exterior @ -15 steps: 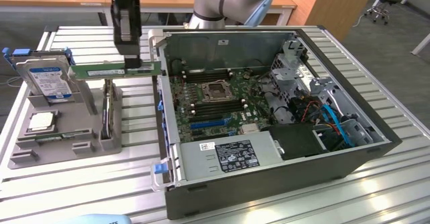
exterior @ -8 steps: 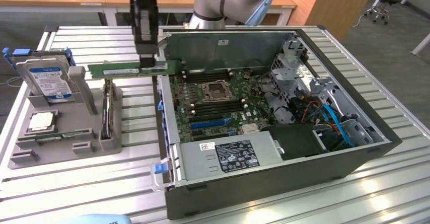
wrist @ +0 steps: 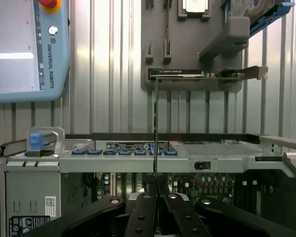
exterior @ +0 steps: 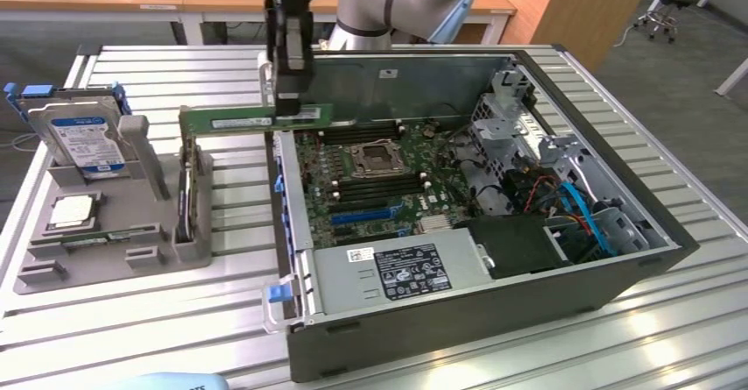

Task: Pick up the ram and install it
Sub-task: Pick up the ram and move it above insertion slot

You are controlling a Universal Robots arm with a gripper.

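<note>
**Ram held in the air over the case wall**

The gripper (exterior: pixel 287 112) is closed almost all the way, pinching the ram (exterior: pixel 234 120) across its flat faces. It grips off-centre, nearer the end that lies over the case (exterior: pixel 608 258). The thin green stick hangs level with its long edge down, touching nothing below it. The gripped end sits just inside the open case, above the edge of the motherboard (exterior: pixel 350 188). The free end reaches out past the case wall towards the fixture (exterior: pixel 152 232), on the exterior view's left.

From the wrist, the ram (wrist: pixel 156 123) is seen edge-on as a fine line. It runs out from the gripper (wrist: pixel 156 190), between the dark fingers (wrist: pixel 140 212), and crosses the case wall with its row of blue clips.

The case lies on its side with the lid off on the slatted metal table (exterior: pixel 140 337). It takes up the middle and the exterior view's right. Inside it, the socket (exterior: pixel 374 158) sits mid-board with dark slots beside it. The power supply (exterior: pixel 398 272) fills the near corner.

The grey fixture sits just beside the case, by the table's edge at the exterior view's left. A hard drive (exterior: pixel 82 140) stands upright at the fixture's far end. A processor (exterior: pixel 73 210) lies flat in a pocket nearer the front. A card (exterior: pixel 187 202) stands on edge along the side next to the case.

A pale blue pendant (wrist: pixel 24 49) rests on the table, apart from the fixture.
</note>
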